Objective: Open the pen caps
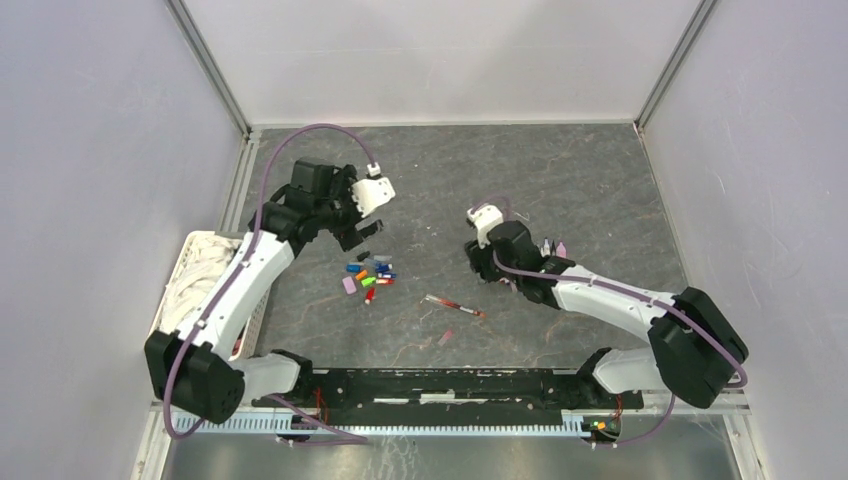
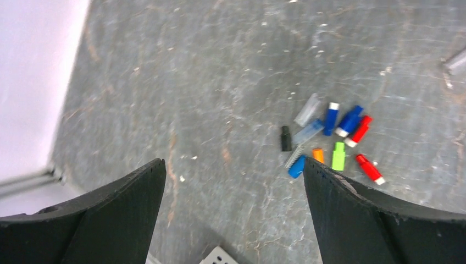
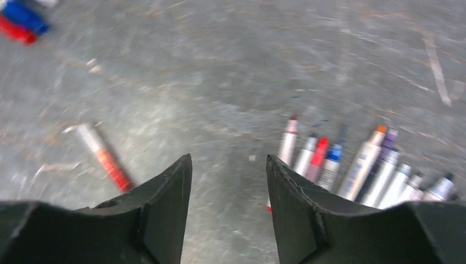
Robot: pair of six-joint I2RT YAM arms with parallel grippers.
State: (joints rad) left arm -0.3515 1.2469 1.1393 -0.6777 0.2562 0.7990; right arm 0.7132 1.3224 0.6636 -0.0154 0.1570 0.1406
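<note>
The pen caps point(image 2: 331, 120) are lying heaped on the desk point(image 2: 192, 82) ahead of our gaping, empty left pincer point(image 2: 233, 165), while our right pincer point(image 3: 228, 158) is hanging parted and empty by seemingly uncapped pens point(image 3: 362, 162) (one red pen point(image 3: 104, 159) aside, unclear), so we are judging little left.

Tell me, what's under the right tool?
Bare grey table beneath the right tool. Beside it, a row of pens; their lower ends are hidden behind the tool.

A robot lab cell: plain white walls point(image 1: 440, 50), aluminium frame posts point(image 1: 208, 65), grey bench top point(image 1: 560, 170).
</note>
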